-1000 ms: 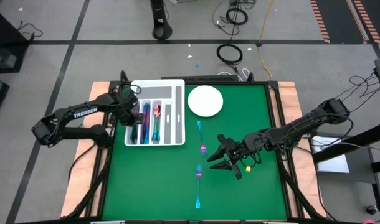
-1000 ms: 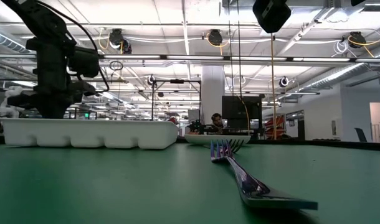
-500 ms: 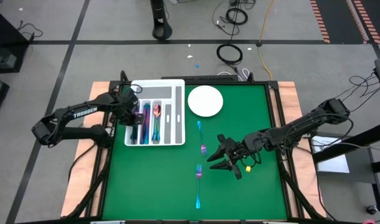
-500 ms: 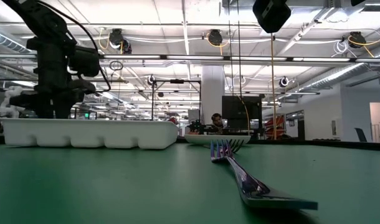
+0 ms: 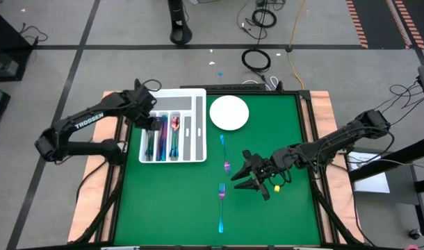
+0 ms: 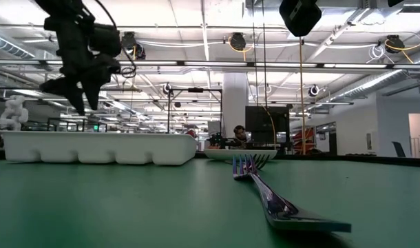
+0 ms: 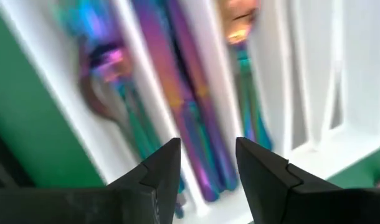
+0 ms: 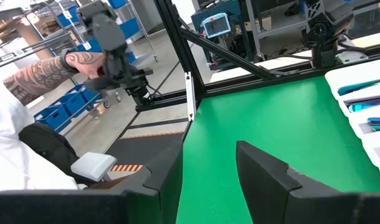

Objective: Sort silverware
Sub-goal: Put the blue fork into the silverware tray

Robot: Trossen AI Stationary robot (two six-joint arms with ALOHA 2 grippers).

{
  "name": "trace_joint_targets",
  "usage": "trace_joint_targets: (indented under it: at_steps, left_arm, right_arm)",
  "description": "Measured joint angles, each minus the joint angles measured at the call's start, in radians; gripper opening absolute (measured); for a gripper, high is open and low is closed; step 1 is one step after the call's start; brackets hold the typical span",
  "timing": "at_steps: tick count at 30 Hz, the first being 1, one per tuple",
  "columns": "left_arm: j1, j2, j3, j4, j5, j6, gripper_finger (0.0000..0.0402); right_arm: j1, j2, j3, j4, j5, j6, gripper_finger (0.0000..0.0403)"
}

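The silverware is iridescent. Several pieces lie in the left slots of the white divided tray [image 5: 195, 127], among them long ones [image 7: 177, 93] and a spoon [image 5: 174, 126]. Two forks lie flat on the green mat, one mid-table [image 5: 224, 154] and one nearer [image 5: 221, 206], the nearer also seen in the low view [image 6: 268, 196]. My left gripper [image 5: 148, 121] hangs open above the tray's left slots [image 6: 82, 103], pointing steeply down, with nothing between its fingers [image 7: 207, 168]. My right gripper [image 5: 235, 179] stands open above the mat just right of the two forks, nearly level, holding nothing [image 8: 209, 168].
A round white plate [image 5: 229, 112] sits right of the tray at the far edge. Bare green mat [image 5: 163, 201] spreads over the near left. Beyond the table's near edge a person's arm [image 8: 47, 74] holds a device.
My left gripper has risen straight up out of the tray's left slots and now hangs clear above the tray wall, rolled slightly about its own axis. The silverware in the slots stays lying there. My right arm has kept still.
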Motion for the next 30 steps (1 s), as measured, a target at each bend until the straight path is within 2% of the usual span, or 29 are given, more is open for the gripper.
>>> trace_joint_targets:
  at_steps: [5, 10, 18, 26, 30]
  left_arm:
    - [-0.112, -0.019, 0.006, 0.12, -0.006, -0.003, 0.0156]
    - [-0.304, -0.02, 0.003, 0.279, -0.017, -0.005, 0.0156]
    - [-0.67, -0.011, 0.003, 0.625, -0.168, 0.056, 0.0156]
    - [-0.881, 0.053, 0.002, 0.802, -0.21, 0.191, 0.0156]
    - [-0.953, 0.128, 0.002, 0.857, -0.193, 0.376, 0.0156]
  right_arm:
    - [0.0, 0.0, 0.0, -0.013, -0.005, 0.002, 0.0137]
    - [0.0, 0.0, 0.0, -0.056, -0.004, 0.017, 0.0137]
    - [0.0, 0.0, 0.0, -0.097, 0.003, 0.03, 0.0137]
    - [0.0, 0.0, 0.0, -0.156, 0.004, 0.03, 0.0137]
    - [0.0, 0.0, 0.0, -0.21, 0.004, 0.038, 0.0137]
